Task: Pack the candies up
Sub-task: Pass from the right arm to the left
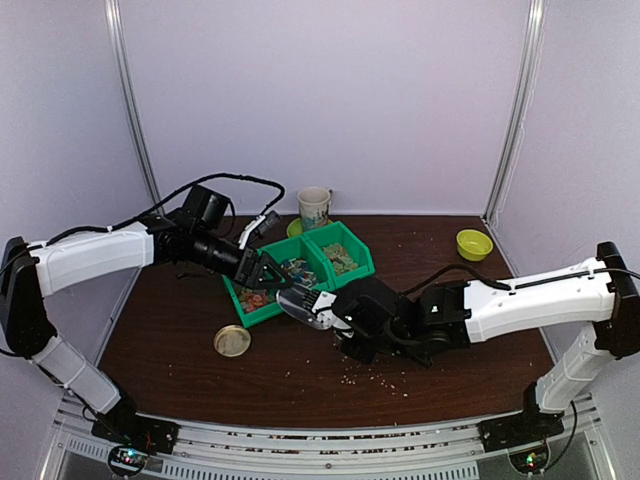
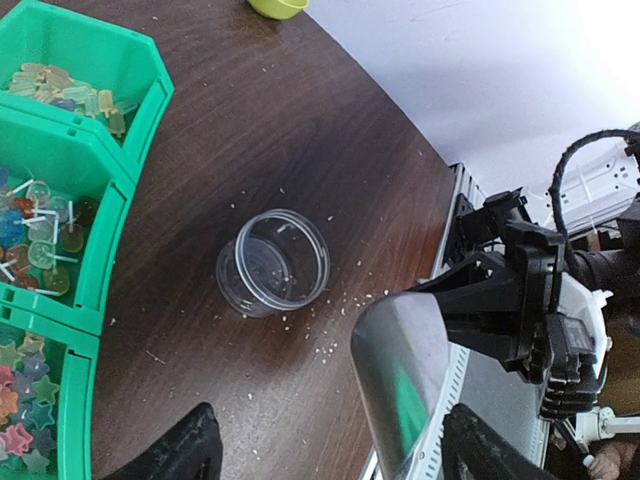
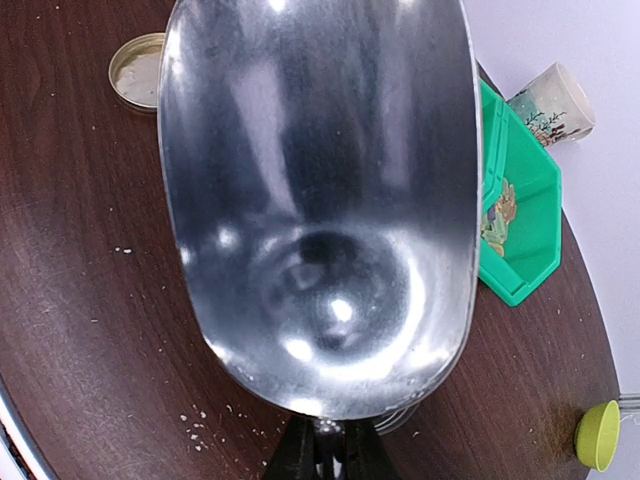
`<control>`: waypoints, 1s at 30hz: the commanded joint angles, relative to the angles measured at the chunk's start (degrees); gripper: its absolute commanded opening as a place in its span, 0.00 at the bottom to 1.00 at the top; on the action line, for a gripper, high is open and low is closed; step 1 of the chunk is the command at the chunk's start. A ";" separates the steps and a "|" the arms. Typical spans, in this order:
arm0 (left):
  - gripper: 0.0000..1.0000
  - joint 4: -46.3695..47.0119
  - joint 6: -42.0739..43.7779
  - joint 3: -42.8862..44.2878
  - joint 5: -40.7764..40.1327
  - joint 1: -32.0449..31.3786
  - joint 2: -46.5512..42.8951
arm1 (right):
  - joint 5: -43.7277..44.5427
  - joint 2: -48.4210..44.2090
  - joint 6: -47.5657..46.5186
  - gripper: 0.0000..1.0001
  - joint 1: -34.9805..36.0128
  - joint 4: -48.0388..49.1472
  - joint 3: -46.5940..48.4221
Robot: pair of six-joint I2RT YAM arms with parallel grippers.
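The candies (image 2: 35, 232) lie as small mixed-colour pieces in the compartments of a green bin (image 2: 112, 222), also seen as candies (image 1: 340, 258) in the top view. My left gripper (image 2: 330, 462) hangs open over the table beside the bin, with the end of the scoop's bowl between its fingers (image 2: 172, 452). It is the left gripper (image 1: 268, 273) above the bin's front edge. My right gripper (image 3: 325, 452) is shut on the handle of a metal scoop (image 3: 320, 190), whose bowl is empty. A clear round jar (image 2: 273, 262) stands on the table; the scoop (image 1: 308, 305) reaches toward the bin.
A tan round lid (image 1: 232, 341) lies left of the scoop. A patterned cup (image 1: 314, 207) stands behind the bin (image 1: 352, 272). A yellow-green bowl (image 1: 473, 244) sits at the back right. Pale crumbs (image 1: 375, 378) dot the dark wooden table.
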 commanded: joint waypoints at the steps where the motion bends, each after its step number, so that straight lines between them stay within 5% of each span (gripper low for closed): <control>1: 0.76 1.39 1.49 1.77 2.58 -0.83 1.18 | 2.69 0.03 -0.44 0.00 0.49 0.42 2.19; 9: 0.63 1.24 1.43 2.06 3.35 -0.88 2.01 | 2.88 -0.40 -1.37 0.00 0.55 1.61 2.16; 14: 0.46 1.23 1.41 2.22 4.01 -0.93 2.62 | 3.47 -0.24 -1.73 0.00 0.54 1.78 2.30; 30: 0.33 -0.09 2.01 2.66 4.35 -1.05 3.56 | 7.97 2.52 -0.41 0.01 0.58 -0.50 5.22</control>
